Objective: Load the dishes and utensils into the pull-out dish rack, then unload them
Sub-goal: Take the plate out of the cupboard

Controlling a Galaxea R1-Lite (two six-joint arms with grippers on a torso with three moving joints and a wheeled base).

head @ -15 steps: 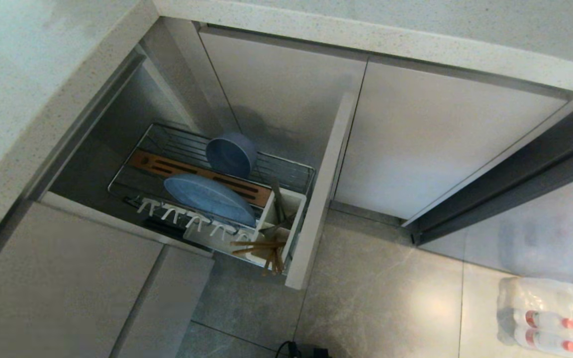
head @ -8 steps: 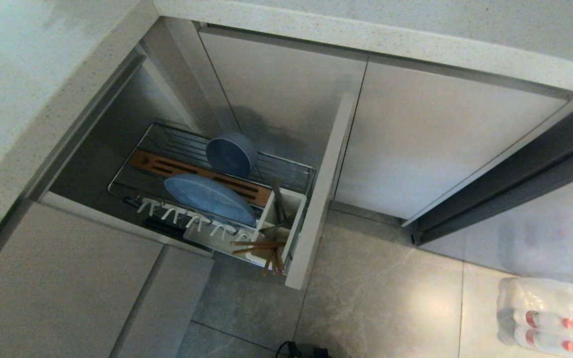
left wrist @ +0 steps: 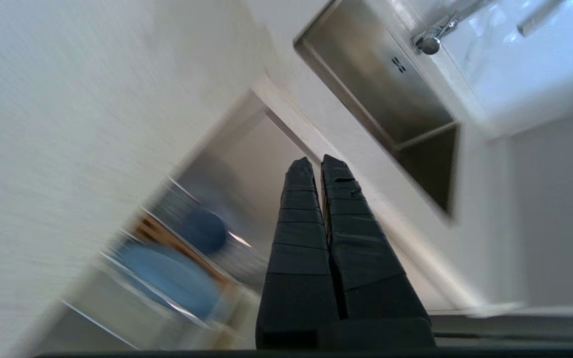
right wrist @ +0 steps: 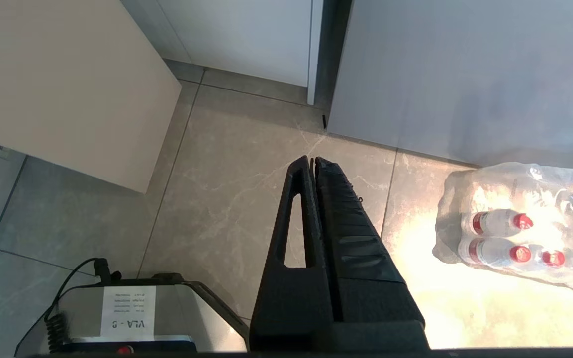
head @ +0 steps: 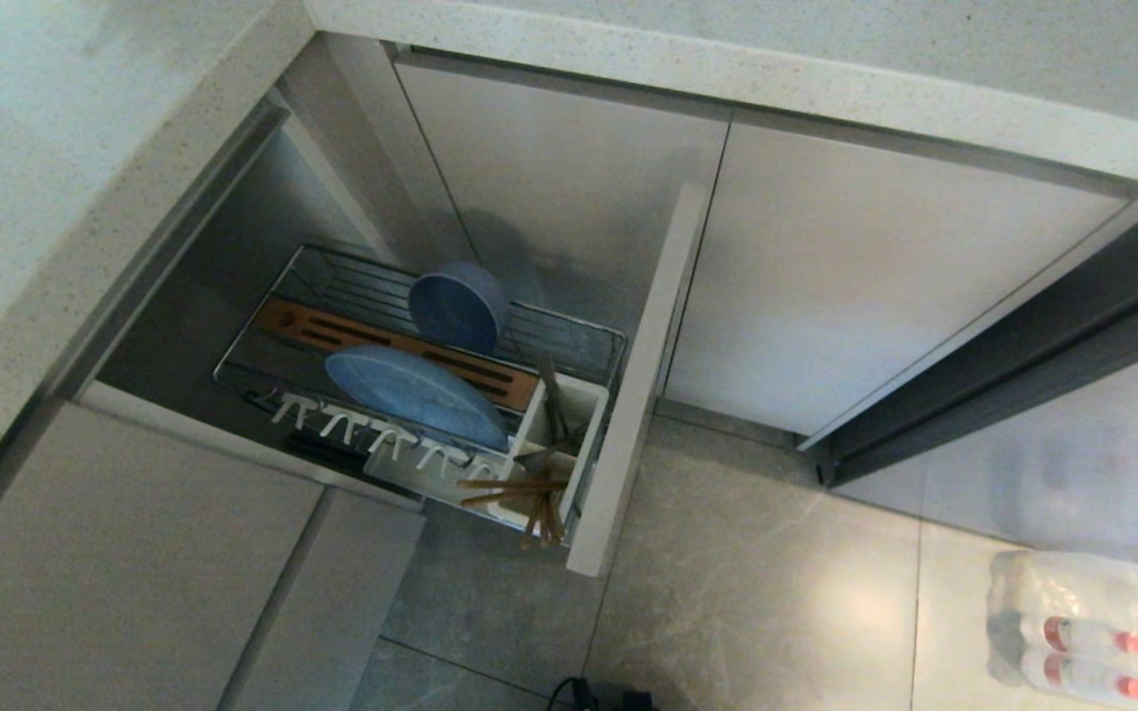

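The pull-out dish rack (head: 352, 281) stands drawn out from the corner cabinet, its beige front panel (head: 640, 375) towards the floor. The light-blue plate (head: 416, 393) leans on edge in the white prongs. Behind it the blue-grey bowl (head: 458, 306) stands on its side. In the white caddy (head: 589, 400) are the chopsticks (head: 520, 489) and the fork (head: 551, 400). Neither arm shows in the head view. My left gripper (left wrist: 316, 161) is shut and empty, up in the air above the rack, with the plate (left wrist: 167, 276) and bowl (left wrist: 203, 231) blurred below it. My right gripper (right wrist: 311, 160) hangs shut over the floor.
A pale stone counter (head: 55, 148) runs over the cabinets, with a steel sink (left wrist: 391, 94) and tap (left wrist: 433, 40). A wrapped pack of bottles (head: 1093, 632) lies on the tiled floor at the right. The robot's base (right wrist: 127, 313) sits below the right gripper.
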